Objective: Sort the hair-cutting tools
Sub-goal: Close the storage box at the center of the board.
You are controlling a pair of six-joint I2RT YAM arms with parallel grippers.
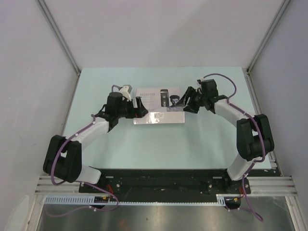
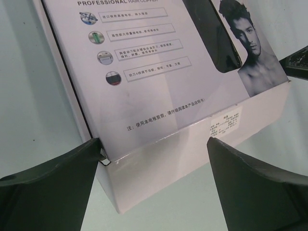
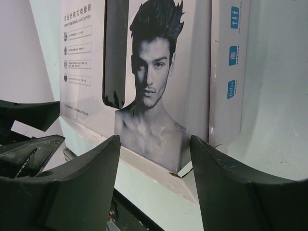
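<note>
Jaws of the left gripper stand apart, straddling the near end of the box. One fingertip sits just beside the lid edge. The right gripper is closed on the box's corner at the opposite end, holding it. The box lies on the table between both grippers, lid on top. Tools: not visible in any view, location cannot be told.
</note>
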